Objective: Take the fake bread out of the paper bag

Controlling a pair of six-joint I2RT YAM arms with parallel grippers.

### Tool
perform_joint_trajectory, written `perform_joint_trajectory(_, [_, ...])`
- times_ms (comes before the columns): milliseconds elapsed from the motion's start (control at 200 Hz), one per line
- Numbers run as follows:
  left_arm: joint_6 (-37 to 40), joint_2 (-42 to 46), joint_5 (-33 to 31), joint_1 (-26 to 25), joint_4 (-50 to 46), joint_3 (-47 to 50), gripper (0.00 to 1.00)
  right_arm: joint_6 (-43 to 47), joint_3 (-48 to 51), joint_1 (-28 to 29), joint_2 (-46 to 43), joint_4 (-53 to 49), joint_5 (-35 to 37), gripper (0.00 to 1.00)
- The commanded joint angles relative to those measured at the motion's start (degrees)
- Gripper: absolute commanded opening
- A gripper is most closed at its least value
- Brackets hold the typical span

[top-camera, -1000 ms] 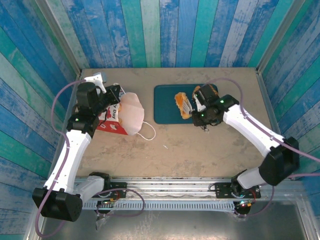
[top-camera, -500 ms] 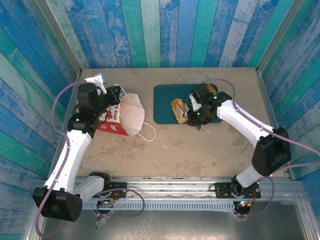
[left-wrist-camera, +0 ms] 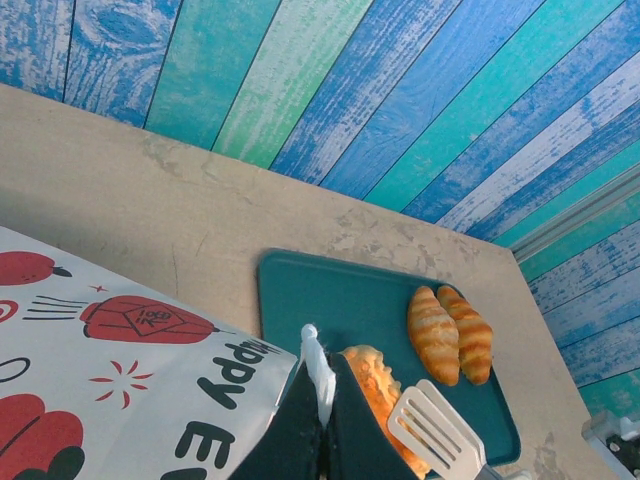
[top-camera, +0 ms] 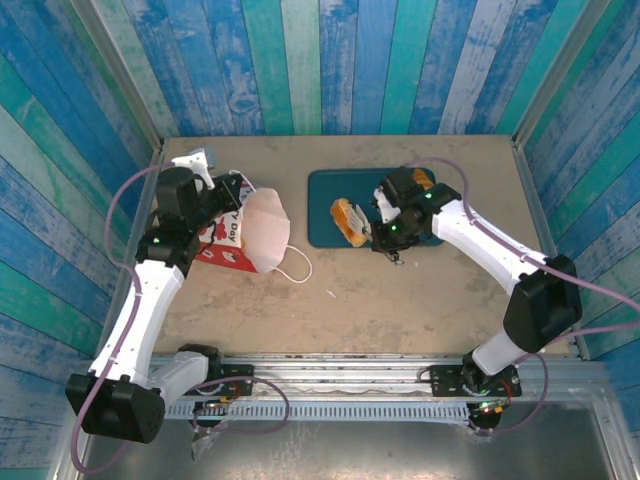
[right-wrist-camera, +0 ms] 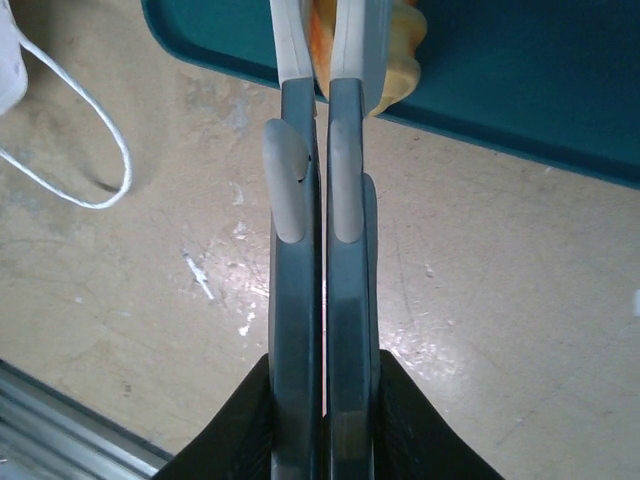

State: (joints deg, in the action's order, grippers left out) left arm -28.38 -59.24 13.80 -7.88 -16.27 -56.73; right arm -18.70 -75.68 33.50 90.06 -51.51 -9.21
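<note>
**Overhead, two arms, one bag, three toy pastries**

One beige counter [top-camera: 400, 290] sits inside walls of blue and green planks. Two white robot arms reach over it, one from each near corner.

One teal tray [top-camera: 325, 195] lies at the middle of the far side of the counter. To its left, apart from it, one paper bag [top-camera: 225, 240] lies on its side. Its upper face is white with red shapes and dark lettering, and its open mouth is turned towards the tray.

The left claw [left-wrist-camera: 320, 395] is fully closed on one of the bag's handles, with a white cord pinched between its fingers.

Three pieces of fake bread are out of the bag. Two croissants [left-wrist-camera: 436, 335] lie side by side, touching, on the tray's far right part. One orange pastry [left-wrist-camera: 375, 395] is at the tray's near left part.

The right claw [right-wrist-camera: 322, 40] stands almost closed, its two pale fingertips pressed against this pastry from either side. Whether the pastry rests on the tray or hangs just above it cannot be told.

The other white cord handle [top-camera: 297, 265] loops onto the counter from the bag's mouth.
</note>
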Motion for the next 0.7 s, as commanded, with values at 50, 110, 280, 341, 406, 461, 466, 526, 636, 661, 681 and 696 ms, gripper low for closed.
perform_joint_trajectory(50, [-0.2,0.0,-0.3,0.0,1.9,0.4,0.00,0.9,-6.6,3.5,1.4,-4.7,13.8,0.24])
perform_joint_trajectory(110, [-0.3,0.1,-0.2,0.0,1.9,0.4,0.00,0.5,-7.8,3.7,1.8,-5.6,18.5,0.24])
perform_joint_trajectory(280, [0.1,0.7,-1.0,0.0,1.4,0.5,0.00,1.4,-10.7,3.8,3.9,-6.9,25.6,0.24])
perform_joint_trajectory(341, [0.6,0.9,-1.4,0.0,0.8,0.3,0.00,1.9,-11.1,4.4,5.3,-7.6,27.9,0.24])
perform_joint_trajectory(406, [0.9,1.1,-2.0,0.0,0.4,0.2,0.00,2.5,-11.4,5.8,7.0,-8.4,31.7,0.25])
perform_joint_trajectory(461, [1.0,1.3,-2.1,0.0,0.2,0.2,0.00,3.1,-11.5,6.8,8.1,-8.8,33.1,0.25])
perform_joint_trajectory(466, [1.0,1.3,-2.2,0.0,0.2,0.2,0.00,3.2,-11.5,6.9,8.3,-8.9,33.1,0.25])
perform_joint_trajectory(526, [1.0,1.4,-2.3,0.0,0.3,0.3,0.00,3.4,-11.5,7.8,9.3,-9.2,33.0,0.26])
perform_joint_trajectory(636, [0.9,1.3,-2.2,0.0,0.4,0.2,0.00,4.8,-11.8,9.5,10.5,-9.5,29.6,0.27])
perform_joint_trajectory(661, [0.9,1.2,-2.1,0.0,0.4,0.1,0.00,6.0,-12.0,9.7,10.7,-9.6,27.0,0.28])
perform_joint_trajectory(681, [0.9,1.1,-2.1,0.0,0.3,0.0,0.00,6.5,-12.3,9.7,10.9,-9.7,25.2,0.29])
perform_joint_trajectory(696, [0.9,1.0,-2.0,0.0,0.2,-0.2,0.00,6.6,-12.5,9.7,11.0,-9.9,24.3,0.30])
